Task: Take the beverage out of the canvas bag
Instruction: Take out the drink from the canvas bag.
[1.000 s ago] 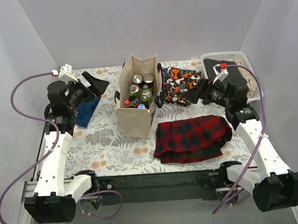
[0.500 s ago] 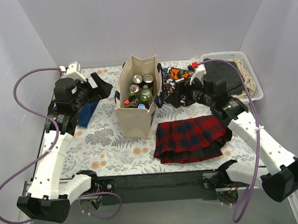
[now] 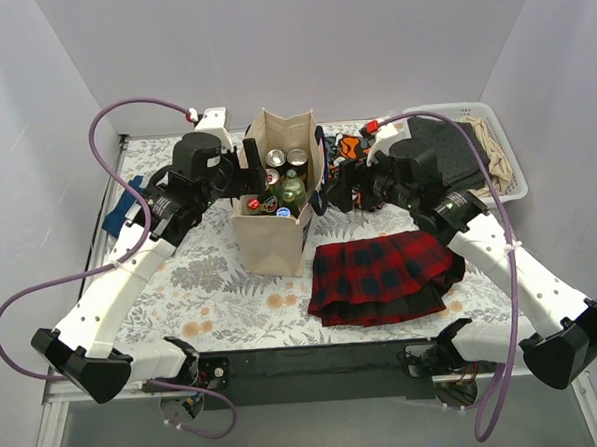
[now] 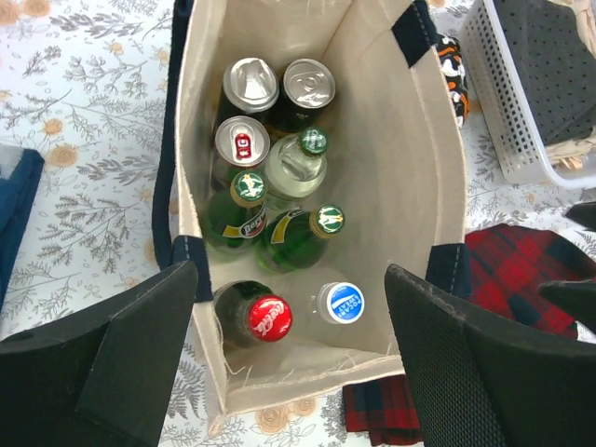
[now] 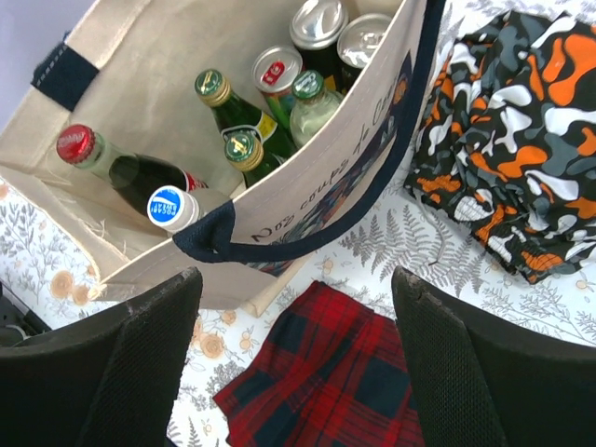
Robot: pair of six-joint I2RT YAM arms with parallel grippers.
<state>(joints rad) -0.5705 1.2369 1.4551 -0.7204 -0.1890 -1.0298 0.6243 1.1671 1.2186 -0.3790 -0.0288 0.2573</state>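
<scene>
Clearly the canvas bag [image 3: 271, 240] is the centre of everything: it stands upright in the middle of the flowered table [image 3: 207, 283], its mouth wide open to the top, and the drinks are all inside it, standing close together. I see two cans [image 4: 250, 79] at the far end, a smaller can with a red top [image 4: 241, 142], some green glass bottles [image 4: 326, 220], and at the near end a bottle with a red cap [image 4: 268, 318] just beside one with a blue cap [image 4: 339, 302]. The left gripper [image 4: 291, 275] hangs over the mouth of the bag and looks at a slant into it; its fingers are spread wide and hold nothing, I think so that it can go down around one neck. The right gripper [image 5: 296, 275] is just beside the right wall of the bag, near the navy strap [image 5: 223, 237], also wide open and empty, perhaps to steady the soft bag. Further out lie a red checked cloth [image 3: 381, 274], an orange patterned cloth [image 3: 361, 165] and a white basket [image 3: 506, 168].
</scene>
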